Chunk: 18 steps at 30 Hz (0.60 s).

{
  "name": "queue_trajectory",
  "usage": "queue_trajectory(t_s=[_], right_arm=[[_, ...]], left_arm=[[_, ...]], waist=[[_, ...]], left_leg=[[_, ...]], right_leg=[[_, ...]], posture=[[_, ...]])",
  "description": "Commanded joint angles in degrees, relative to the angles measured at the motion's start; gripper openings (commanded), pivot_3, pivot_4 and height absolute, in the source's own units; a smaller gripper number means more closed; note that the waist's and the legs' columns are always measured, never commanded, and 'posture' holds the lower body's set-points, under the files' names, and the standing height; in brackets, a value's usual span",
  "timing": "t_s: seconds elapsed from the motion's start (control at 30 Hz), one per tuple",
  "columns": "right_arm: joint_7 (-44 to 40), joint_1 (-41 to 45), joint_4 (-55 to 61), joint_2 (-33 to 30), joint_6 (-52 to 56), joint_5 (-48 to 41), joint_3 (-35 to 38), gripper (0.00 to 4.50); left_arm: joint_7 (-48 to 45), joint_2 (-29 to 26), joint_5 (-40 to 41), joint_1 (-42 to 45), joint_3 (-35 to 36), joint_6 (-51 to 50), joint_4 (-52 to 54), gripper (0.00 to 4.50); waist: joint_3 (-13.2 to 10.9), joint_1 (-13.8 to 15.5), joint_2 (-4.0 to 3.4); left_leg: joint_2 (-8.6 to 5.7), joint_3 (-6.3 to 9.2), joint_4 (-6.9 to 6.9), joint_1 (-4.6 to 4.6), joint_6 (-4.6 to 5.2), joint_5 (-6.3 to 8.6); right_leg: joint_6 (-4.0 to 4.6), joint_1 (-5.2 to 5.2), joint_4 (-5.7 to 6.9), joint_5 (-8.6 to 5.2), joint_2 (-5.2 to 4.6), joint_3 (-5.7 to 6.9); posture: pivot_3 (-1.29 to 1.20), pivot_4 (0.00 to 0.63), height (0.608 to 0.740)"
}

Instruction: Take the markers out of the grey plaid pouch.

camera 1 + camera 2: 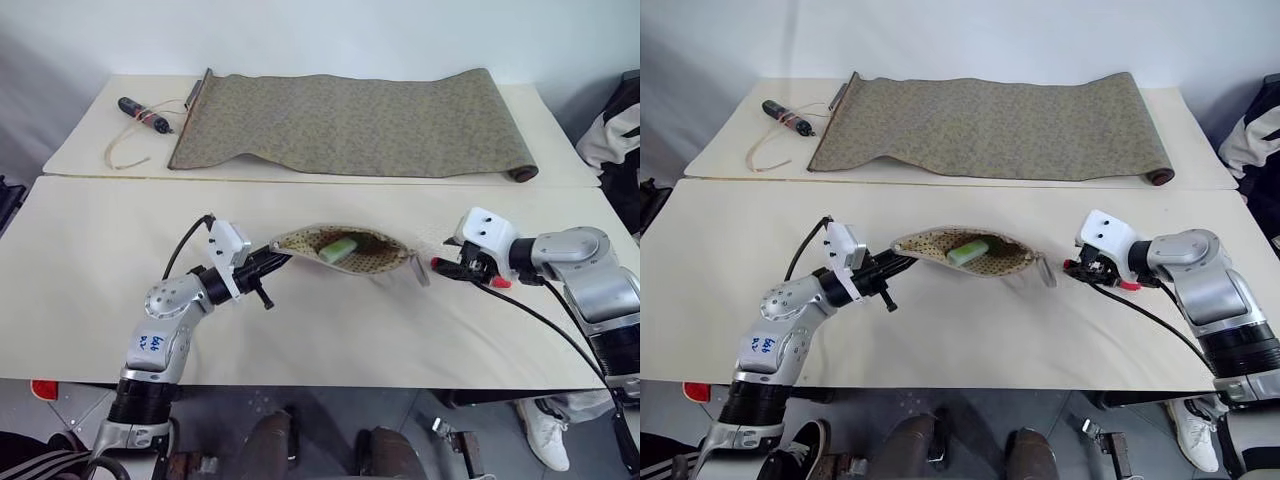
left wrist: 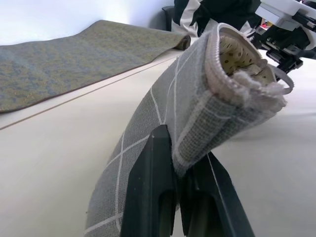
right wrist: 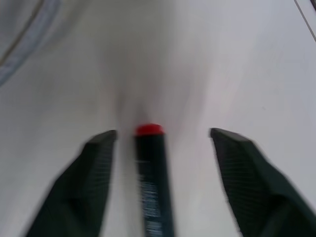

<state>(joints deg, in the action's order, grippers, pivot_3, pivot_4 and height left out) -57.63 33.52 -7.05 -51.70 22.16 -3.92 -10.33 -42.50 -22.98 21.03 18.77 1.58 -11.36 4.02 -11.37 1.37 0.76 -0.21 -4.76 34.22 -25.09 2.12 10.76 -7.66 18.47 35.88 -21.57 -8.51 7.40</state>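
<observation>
— Progress first: where are we on the markers?

— One is out, I'd say. The black marker with the red end (image 3: 150, 173) lies between the spread fingers of my right gripper (image 1: 452, 266), which has let go of it, low over the desk (image 1: 100, 300) towards the right edge. The pale green marker (image 1: 338, 249) is still inside the grey plaid pouch (image 1: 345, 250), showing in its open mouth.

— And the pouch itself?

— Near the middle of the front desk. My left gripper (image 1: 275, 260) is clenched on its left end, holding the mouth up and open.

— Room to work?

— Plenty. Bare desk lies in front of the pouch and to both sides. The olive cloth roll (image 1: 350, 125) and the dark stick with tan cord (image 1: 145, 115) sit on the rear desk, close together. The right gripper is nearer the right edge than I like, so I'd judge the black marker could roll that way.
</observation>
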Motion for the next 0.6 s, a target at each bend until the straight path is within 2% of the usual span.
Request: queue_trajectory(t_s=[0.03, 0.27, 0.4, 0.6], right_arm=[[0.1, 1.9, 2.4, 0.2, 0.4, -2.2, 4.5, 3.68], [0.0, 7.8, 10.6, 4.3, 3.5, -14.6, 14.7, 3.68], [-1.5, 7.6, 20.7, 6.6, 5.9, -21.2, 14.9, 3.68], [-1.0, 3.1, 29.7, 9.7, 5.1, -23.6, 12.2, 3.68]], left_arm=[[0.2, 0.0, 0.6, 0.0, 0.4, 0.3, 2.7, 0.00], [0.4, 0.6, 1.6, 0.7, 0.5, -1.1, 2.7, 0.00], [0.0, 0.6, 3.0, 1.3, 0.4, -3.5, 3.0, 0.00], [0.1, 0.4, 4.3, 3.0, 1.0, -6.3, 2.9, 0.00]], waist=[[0.0, 0.0, 0.00], [0.0, -0.1, 0.00], [0.0, -0.1, 0.00], [0.0, 0.2, 0.00]], left_leg=[[0.00, 0.00, 0.00, 0.00, 0.00, 0.00], [0.02, 0.01, -0.01, 0.01, 0.00, 0.00], [0.03, 0.10, -0.02, 0.00, 0.00, 0.01], [-0.05, 0.14, -0.01, -0.03, 0.03, 0.03]], right_leg=[[0.00, 0.00, 0.00, 0.00, 0.00, 0.00], [0.00, 0.01, 0.02, 0.00, 0.02, 0.00], [0.02, 0.00, 0.03, 0.01, 0.03, 0.05], [-0.05, -0.02, 0.03, 0.06, -0.01, 0.04]], posture=[[0.00, 0.150, 0.740], [0.00, 0.150, 0.740], [0.00, 0.150, 0.740], [0.00, 0.150, 0.740]])
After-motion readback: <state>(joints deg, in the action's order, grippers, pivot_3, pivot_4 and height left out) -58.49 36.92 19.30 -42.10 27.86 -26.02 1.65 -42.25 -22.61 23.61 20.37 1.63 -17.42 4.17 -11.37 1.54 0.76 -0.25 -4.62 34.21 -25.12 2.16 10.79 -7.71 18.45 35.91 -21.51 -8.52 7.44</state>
